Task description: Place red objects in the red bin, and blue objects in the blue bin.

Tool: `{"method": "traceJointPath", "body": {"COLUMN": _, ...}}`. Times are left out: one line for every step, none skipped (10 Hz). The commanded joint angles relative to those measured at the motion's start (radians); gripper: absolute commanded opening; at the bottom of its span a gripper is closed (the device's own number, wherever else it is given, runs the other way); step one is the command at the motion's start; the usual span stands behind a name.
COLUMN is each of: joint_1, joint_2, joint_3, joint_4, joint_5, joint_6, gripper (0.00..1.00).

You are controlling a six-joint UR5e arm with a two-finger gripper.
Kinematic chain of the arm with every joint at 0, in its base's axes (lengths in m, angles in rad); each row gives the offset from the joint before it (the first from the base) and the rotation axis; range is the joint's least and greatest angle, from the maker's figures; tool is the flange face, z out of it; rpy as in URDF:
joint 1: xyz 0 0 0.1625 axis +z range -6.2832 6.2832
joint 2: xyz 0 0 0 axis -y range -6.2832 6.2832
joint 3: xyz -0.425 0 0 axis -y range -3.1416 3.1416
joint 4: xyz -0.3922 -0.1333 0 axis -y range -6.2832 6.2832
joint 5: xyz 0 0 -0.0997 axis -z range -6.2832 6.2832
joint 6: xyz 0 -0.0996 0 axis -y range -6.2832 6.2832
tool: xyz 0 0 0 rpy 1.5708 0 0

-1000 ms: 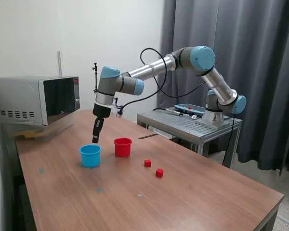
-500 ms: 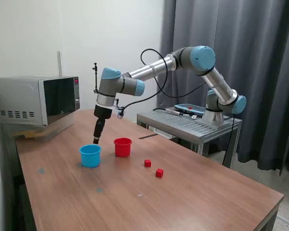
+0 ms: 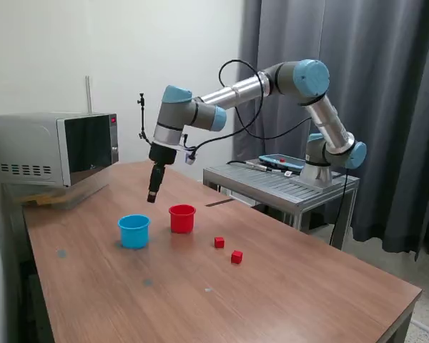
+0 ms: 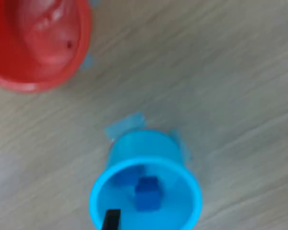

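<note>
1. I am hovering my gripper (image 3: pixel 151 198) above the table (image 3: pixel 286 286), over the ground between the blue bin (image 3: pixel 134 231) and the red bin (image 3: pixel 182 218). My fingers (image 4: pixel 111 220) are showing wide apart at the edges of the wrist view, with nothing between them.
2. The blue cubes (image 4: pixel 147 193) are sitting inside the blue bin; I am making out one clearly and a second darker shape beside it, too blurred to be sure.
3. The two red cubes (image 3: pixel 227 249) are lying loose on the table, toward the exterior view's right of the red bin, near each other.
4. I am judging that they are tiny, so a slightly off-centre descent risks nudging one away rather than gripping it.
5. Travelling low toward them, I am risking clipping the red bin's rim and tipping it.
</note>
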Motion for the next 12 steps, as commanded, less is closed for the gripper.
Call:
{"method": "traceJointPath", "body": {"joint_1": 0.066, "joint_2": -0.096, "joint_3": 0.129, "joint_4": 0.0, "joint_5": 0.001, "joint_6": 0.054, "gripper": 1.0}}
{"method": "traceJointPath", "body": {"joint_1": 0.09, "joint_2": -0.121, "joint_3": 0.175, "joint_4": -0.002, "joint_5": 0.004, "joint_6": 0.075, "gripper": 1.0}}
{"method": "traceJointPath", "body": {"joint_1": 0.121, "joint_2": -0.139, "joint_3": 0.209, "joint_4": 0.0, "joint_5": 0.007, "joint_6": 0.101, "gripper": 1.0}}
{"method": "traceJointPath", "body": {"joint_1": 0.147, "joint_2": -0.141, "joint_3": 0.216, "joint_4": 0.001, "joint_5": 0.009, "joint_6": 0.124, "gripper": 1.0}}
{"method": "traceJointPath", "body": {"joint_1": 0.169, "joint_2": -0.143, "joint_3": 0.22, "joint_4": 0.003, "joint_5": 0.01, "joint_6": 0.144, "gripper": 1.0}}
{"method": "traceJointPath", "body": {"joint_1": 0.19, "joint_2": -0.143, "joint_3": 0.223, "joint_4": 0.004, "joint_5": 0.014, "joint_6": 0.167, "gripper": 1.0}}
{"method": "traceJointPath", "body": {"joint_1": 0.215, "joint_2": -0.143, "joint_3": 0.233, "joint_4": 0.009, "joint_5": 0.02, "joint_6": 0.193, "gripper": 1.0}}
{"method": "traceJointPath", "body": {"joint_1": 0.219, "joint_2": -0.155, "joint_3": 0.252, "joint_4": 0.051, "joint_5": 0.021, "joint_6": 0.242, "gripper": 1.0}}
{"method": "traceJointPath", "body": {"joint_1": 0.219, "joint_2": -0.173, "joint_3": 0.276, "joint_4": 0.075, "joint_5": 0.02, "joint_6": 0.29, "gripper": 1.0}}
{"method": "traceJointPath", "body": {"joint_1": 0.221, "joint_2": -0.19, "joint_3": 0.311, "joint_4": 0.076, "joint_5": 0.02, "joint_6": 0.313, "gripper": 1.0}}
{"method": "traceJointPath", "body": {"joint_1": 0.221, "joint_2": -0.198, "joint_3": 0.351, "joint_4": 0.076, "joint_5": 0.021, "joint_6": 0.327, "gripper": 1.0}}
{"method": "traceJointPath", "body": {"joint_1": 0.221, "joint_2": -0.199, "joint_3": 0.37, "joint_4": 0.075, "joint_5": 0.023, "joint_6": 0.326, "gripper": 1.0}}
